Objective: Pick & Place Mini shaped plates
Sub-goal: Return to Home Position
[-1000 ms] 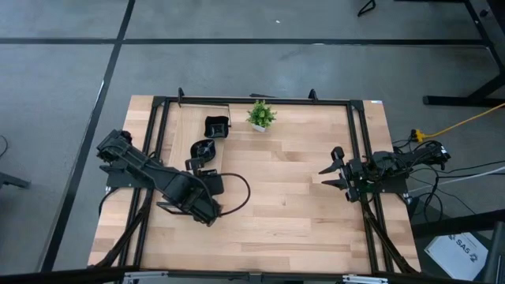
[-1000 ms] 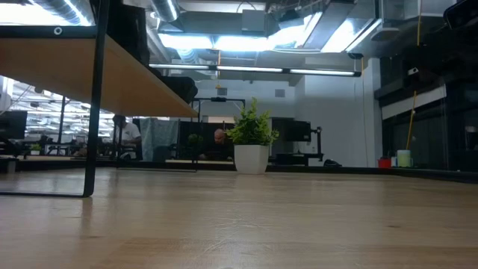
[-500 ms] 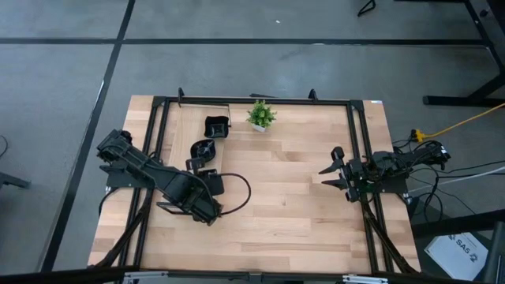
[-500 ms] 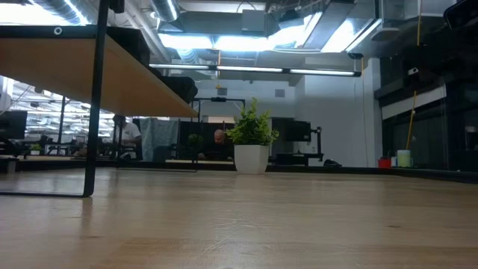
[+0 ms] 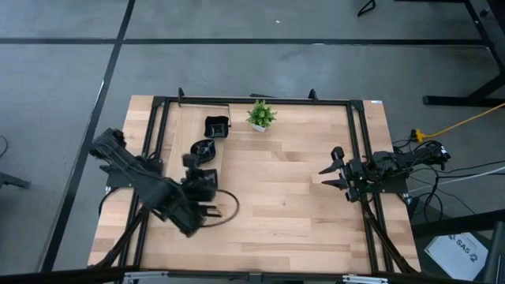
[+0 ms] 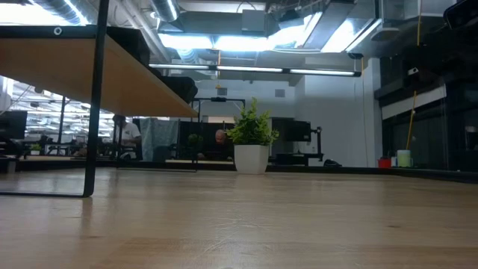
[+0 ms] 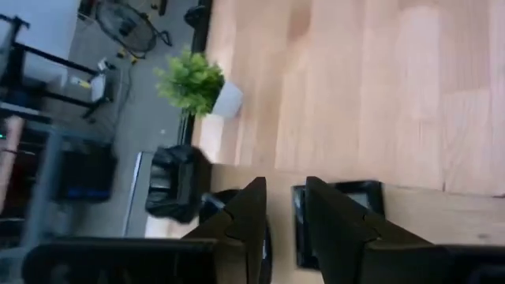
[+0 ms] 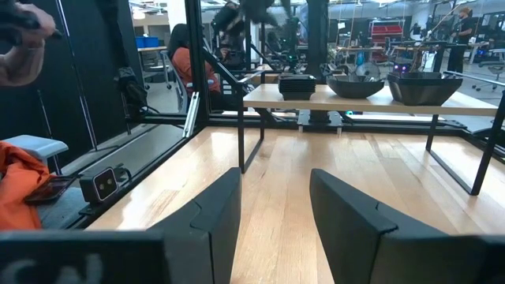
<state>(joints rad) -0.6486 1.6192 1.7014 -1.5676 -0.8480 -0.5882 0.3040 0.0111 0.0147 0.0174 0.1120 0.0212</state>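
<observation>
Three lots of black mini shaped plates stand on a raised wooden shelf [image 5: 180, 118] at the table's far left. A squarish dish [image 5: 217, 126] is farthest and a rounded one [image 5: 203, 148] sits in the middle. The nearest is a square plate [image 7: 347, 193], which the right wrist view shows as a low stack [image 8: 297, 85]. My left gripper [image 7: 284, 197] hovers over that square plate, open, with nothing between its fingers. In the high view the left gripper [image 5: 192, 162] covers it. My right gripper [image 5: 327, 175] waits open at the table's right edge.
A small green potted plant [image 5: 260, 115] stands at the far edge, right of the shelf. The shelf rests on thin black legs [image 8: 241, 134] above the tabletop. Black frame rails [image 5: 359, 150] run along the table's sides. Bare wood [image 5: 284, 197] lies between the arms.
My left arm has shifted a little and its wrist has turned. The gripper has risen slightly, staying over the shelf's near end. The dishes on the shelf keep their places.
</observation>
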